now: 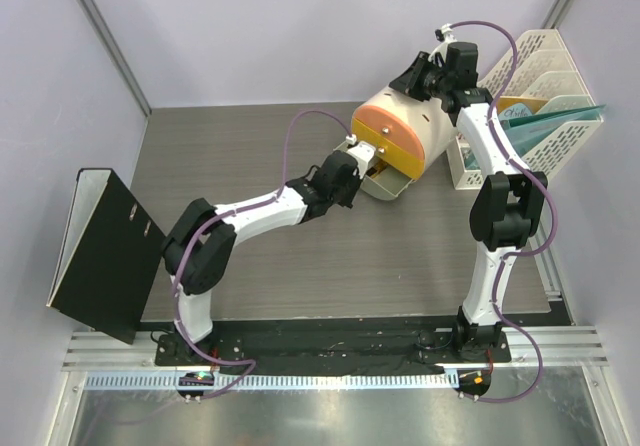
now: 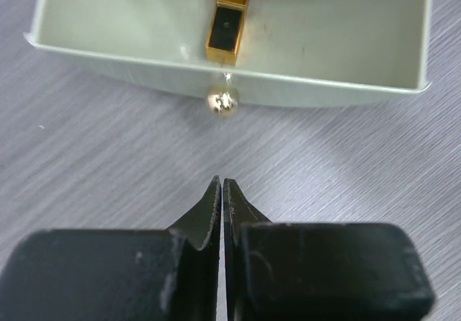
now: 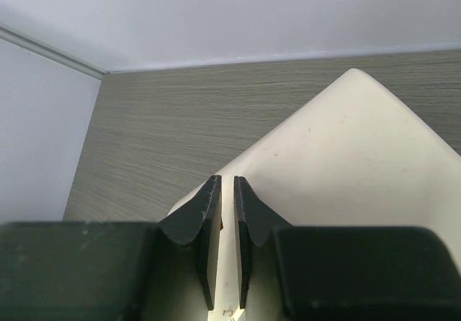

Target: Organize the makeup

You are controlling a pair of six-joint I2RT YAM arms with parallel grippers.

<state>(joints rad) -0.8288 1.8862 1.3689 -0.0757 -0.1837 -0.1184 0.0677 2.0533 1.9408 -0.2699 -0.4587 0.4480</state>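
The black-gold lipstick (image 2: pixel 229 20) lies in a grey-green drawer (image 2: pixel 338 83) pulled out of the cream drum-shaped box (image 1: pixel 400 126). The drawer's gold knob (image 2: pixel 221 101) faces my left gripper (image 2: pixel 222 186), which is shut and empty, a short way in front of the knob over the table. In the top view the left gripper (image 1: pixel 362 171) sits beside the open drawer (image 1: pixel 388 184). My right gripper (image 3: pixel 227 181) has its jaws nearly together with nothing between them, resting over the top of the cream box (image 3: pixel 346 155); it also shows in the top view (image 1: pixel 408 78). The other makeup is out of view.
A black binder (image 1: pixel 100 251) leans at the table's left edge. A white file rack (image 1: pixel 530 76) with teal folders stands at the back right, close behind the right arm. Walls close in the back and both sides.
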